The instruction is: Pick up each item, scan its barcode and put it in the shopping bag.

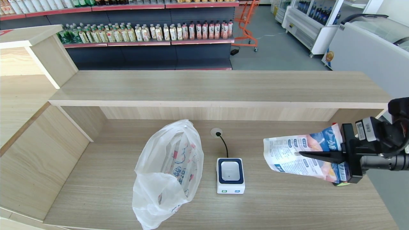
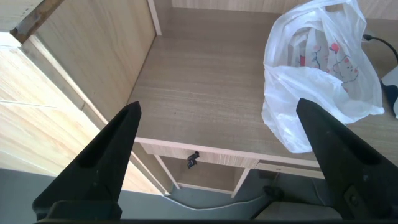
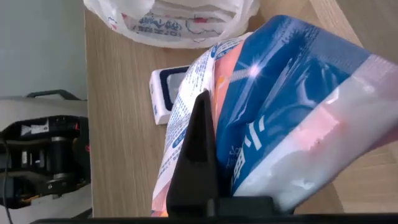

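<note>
Head view. Found the right pincer clamped across one end of a blue, white and pink printed plastic pouch, held in the air above the pale wood-grain counter. Noted the pouch's long axis running level, straight out from the fingertips toward the robot's left. Located a white box scanner with dark blue window frame beyond the pouch's free end and lower, near but apart. Located a crumpled translucent white plastic shopping bag further the same way, just past the scanner. Judged the path from pouch to scanner unobstructed. Noted a black cable trailing from the scanner's far side, off the direct line.

Left wrist view. Found the left pincer spread wide, holding nothing, by the counter's near edge, with the bag ahead beyond one fingertip.

Right wrist view. Confirmed one dark finger pressed flat on the pouch, with scanner and bag past its free end. Judged the right arm the nearer for scanning, with some risk of the barcode facing away from the window
</note>
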You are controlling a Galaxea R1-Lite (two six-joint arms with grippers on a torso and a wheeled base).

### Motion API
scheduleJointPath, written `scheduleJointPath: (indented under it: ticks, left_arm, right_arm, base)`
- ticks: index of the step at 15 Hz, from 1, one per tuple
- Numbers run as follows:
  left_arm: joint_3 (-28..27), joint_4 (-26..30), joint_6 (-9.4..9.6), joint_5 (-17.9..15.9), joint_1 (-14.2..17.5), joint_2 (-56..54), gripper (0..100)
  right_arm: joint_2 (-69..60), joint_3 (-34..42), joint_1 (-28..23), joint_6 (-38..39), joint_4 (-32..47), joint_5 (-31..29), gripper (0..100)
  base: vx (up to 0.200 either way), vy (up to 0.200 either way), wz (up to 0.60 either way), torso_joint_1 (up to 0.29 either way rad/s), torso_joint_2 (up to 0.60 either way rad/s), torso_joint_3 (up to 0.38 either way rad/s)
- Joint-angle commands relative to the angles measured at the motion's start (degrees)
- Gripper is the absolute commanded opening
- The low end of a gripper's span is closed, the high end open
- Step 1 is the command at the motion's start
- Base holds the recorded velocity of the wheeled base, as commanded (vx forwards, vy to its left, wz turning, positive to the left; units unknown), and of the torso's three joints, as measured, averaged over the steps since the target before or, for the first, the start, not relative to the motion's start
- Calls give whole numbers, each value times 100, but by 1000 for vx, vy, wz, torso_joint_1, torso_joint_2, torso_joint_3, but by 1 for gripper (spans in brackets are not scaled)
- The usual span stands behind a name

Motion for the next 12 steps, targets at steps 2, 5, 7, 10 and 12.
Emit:
scheduleJointPath:
  ticks: [2, 5, 7, 10, 12]
  left_arm:
    - [0, 0, 1, 6, 1, -2, 100]
    - [0, 0, 1, -3, 1, -2, 100]
    - [0, 0, 1, 6, 1, 6, 100]
    - [0, 0, 1, 6, 1, 6, 100]
    - [0, 0, 1, -3, 1, -2, 100]
  right_arm:
    - [1050, 64, -131, -901, -448, 248, 0]
    - [1481, 90, 9, -1305, -580, 679, 0]
    - [1727, 55, 141, -1648, -589, 960, 0]
    - [2008, 37, 255, -2140, -738, 978, 0]
    - [2237, -7, 282, -2650, -738, 960, 0]
  base:
    - [0, 0, 0, 0, 0, 0]
    - [0, 0, 0, 0, 0, 0]
    - [0, 0, 0, 0, 0, 0]
    - [0, 0, 0, 0, 0, 0]
    - [0, 0, 0, 0, 0, 0]
